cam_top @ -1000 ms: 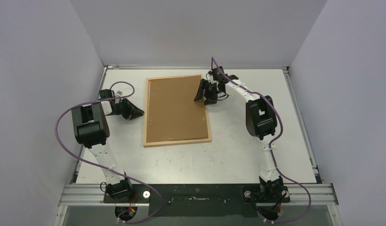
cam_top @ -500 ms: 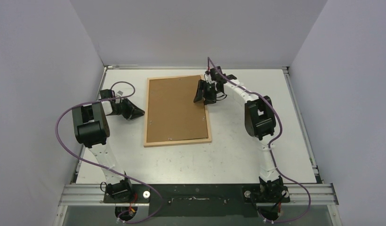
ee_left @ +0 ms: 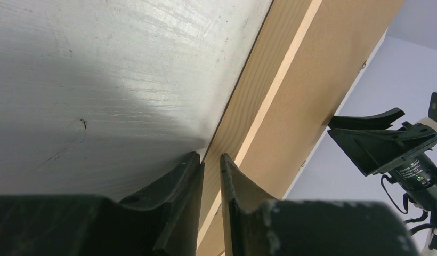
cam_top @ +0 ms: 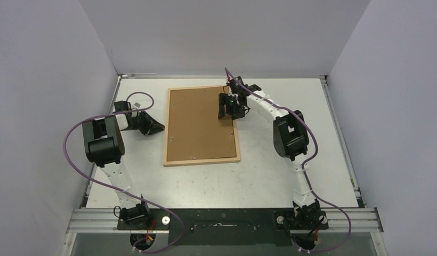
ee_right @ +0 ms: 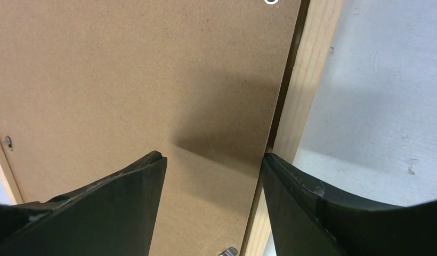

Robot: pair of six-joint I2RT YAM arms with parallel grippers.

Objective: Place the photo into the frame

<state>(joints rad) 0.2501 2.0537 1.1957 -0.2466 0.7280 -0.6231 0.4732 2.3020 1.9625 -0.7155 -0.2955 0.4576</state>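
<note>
The light-wood frame [cam_top: 200, 160] lies face down on the table, with the brown backing board [cam_top: 197, 122] lying in it. The photo is hidden. My left gripper [cam_top: 160, 127] is shut and empty, low on the table, with its tips right at the frame's left rail [ee_left: 259, 96]. My right gripper [cam_top: 223, 110] is open and empty above the frame's far right part. In the right wrist view its fingers [ee_right: 212, 158] straddle the board's right edge: one is over the board [ee_right: 126, 80], the other over the right rail [ee_right: 307, 80].
The white table [cam_top: 269, 176] is enclosed by grey walls at the left, back and right. Small metal tabs [ee_right: 228, 252] sit along the board's edges. My right gripper also shows in the left wrist view [ee_left: 379, 144], beyond the board [ee_left: 333, 64].
My right gripper has shifted a little to the left, over the board's right edge. The left arm and the frame have not moved.
</note>
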